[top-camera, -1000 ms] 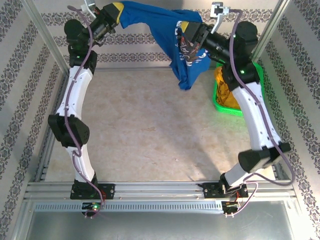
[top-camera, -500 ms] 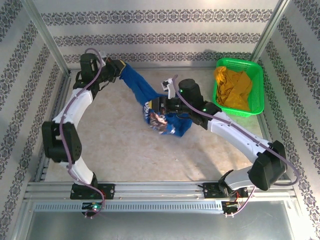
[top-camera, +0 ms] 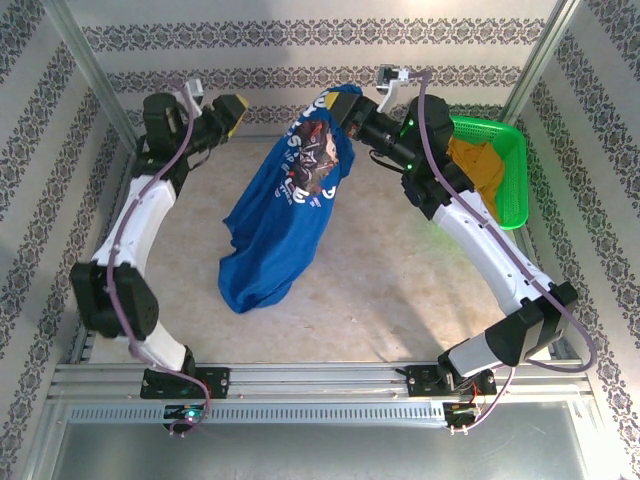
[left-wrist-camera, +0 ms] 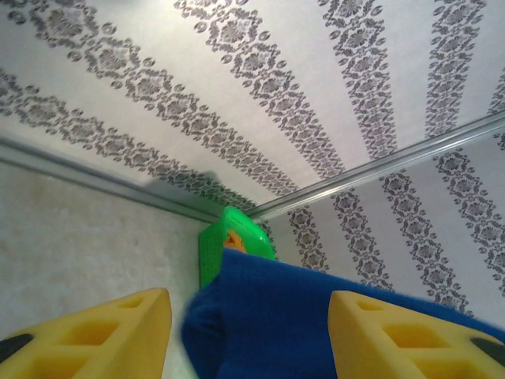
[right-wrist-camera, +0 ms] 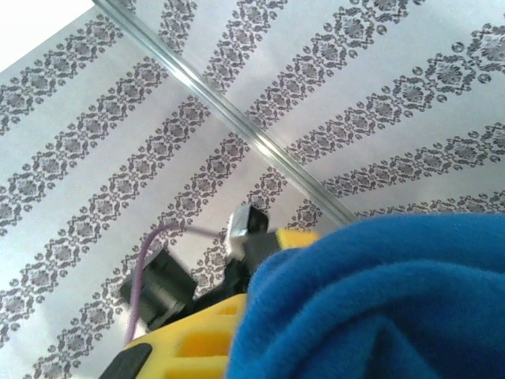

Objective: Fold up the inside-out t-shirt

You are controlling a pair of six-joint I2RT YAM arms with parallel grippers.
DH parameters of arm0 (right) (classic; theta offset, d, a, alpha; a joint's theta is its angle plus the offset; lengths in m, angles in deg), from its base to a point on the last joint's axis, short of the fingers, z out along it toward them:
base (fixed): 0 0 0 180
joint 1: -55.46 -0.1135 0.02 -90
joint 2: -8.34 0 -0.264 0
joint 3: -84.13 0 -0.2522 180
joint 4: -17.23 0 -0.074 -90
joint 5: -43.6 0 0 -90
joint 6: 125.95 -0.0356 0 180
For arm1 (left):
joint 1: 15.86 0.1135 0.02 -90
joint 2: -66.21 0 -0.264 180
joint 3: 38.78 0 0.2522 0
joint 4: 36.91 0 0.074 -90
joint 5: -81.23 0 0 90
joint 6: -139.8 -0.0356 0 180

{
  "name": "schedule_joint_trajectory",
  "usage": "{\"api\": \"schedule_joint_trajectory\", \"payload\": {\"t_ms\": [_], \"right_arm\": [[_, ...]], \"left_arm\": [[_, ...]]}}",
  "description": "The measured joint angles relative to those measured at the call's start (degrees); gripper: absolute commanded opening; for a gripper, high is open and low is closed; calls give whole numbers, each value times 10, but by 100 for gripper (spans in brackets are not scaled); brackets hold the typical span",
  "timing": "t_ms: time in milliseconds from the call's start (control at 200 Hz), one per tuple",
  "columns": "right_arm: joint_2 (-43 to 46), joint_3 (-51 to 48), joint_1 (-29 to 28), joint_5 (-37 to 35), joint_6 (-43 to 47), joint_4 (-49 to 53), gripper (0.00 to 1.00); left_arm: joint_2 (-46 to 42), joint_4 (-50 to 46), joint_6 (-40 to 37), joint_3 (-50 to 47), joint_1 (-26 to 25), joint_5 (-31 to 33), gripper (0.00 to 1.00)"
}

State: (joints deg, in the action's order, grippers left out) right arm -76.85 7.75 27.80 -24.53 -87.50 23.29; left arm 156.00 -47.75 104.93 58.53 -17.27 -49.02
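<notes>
I have the right gripper [top-camera: 352, 112] raised high near the back wall [top-camera: 300, 45], pinched shut on the top of the blue t-shirt [top-camera: 280, 220]. The shirt hangs from it in 1 long drape, and its lower end is bunched on the table [top-camera: 420, 290], left of centre. The left gripper [top-camera: 232, 107] sits somewhat lower, just left of the cloth and apart from it. Its wrist camera shows both yellow fingers [left-wrist-camera: 102, 335] standing wide apart with nothing clamped, the blue cloth lying beyond the gap. The green basket [top-camera: 510, 140] with the yellow garment [top-camera: 478, 165] sits in the far right corner, clear of the work. I judge this as the spreading-out step: the shirt is held by 1 point only, is not flat, and I can see no fold in it yet. Next I would want the left gripper to close on a second top corner or shoulder. Then the 2 arms could stretch the shirt between them and lay it flat. The hard part is finding a clean edge in that hanging bunch.
</notes>
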Motion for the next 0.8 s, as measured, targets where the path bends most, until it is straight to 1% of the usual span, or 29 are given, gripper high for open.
{"api": "schedule_joint_trajectory", "payload": {"t_ms": [115,180,250,340,465,545,610,669,804], "right_arm": [[11,-28,-30,-54,3,11,0],[21,-52,-50,-89,5,23,0],[30,-74,-74,-127,7,35,0],[35,-91,-102,-174,9,45,0],[38,-98,-133,-228,19,58,0],[43,-104,-147,-257,22,59,0],[51,-112,-154,-278,22,63,0],[58,-118,-159,-295,22,64,0],[74,-130,-169,-326,22,65,0]], "left_arm": [[-98,-12,-23,-117,-10,21,59],[-144,-32,-44,-164,-36,43,61],[-183,-55,-68,-194,-89,68,61],[-212,-70,-100,-211,-184,110,61],[-215,-70,-143,-232,-304,178,62],[-200,-71,-171,-243,-358,227,64],[-183,-71,-193,-249,-387,267,66],[-169,-71,-212,-253,-404,304,67],[-142,-70,-236,-257,-417,379,67]]}}
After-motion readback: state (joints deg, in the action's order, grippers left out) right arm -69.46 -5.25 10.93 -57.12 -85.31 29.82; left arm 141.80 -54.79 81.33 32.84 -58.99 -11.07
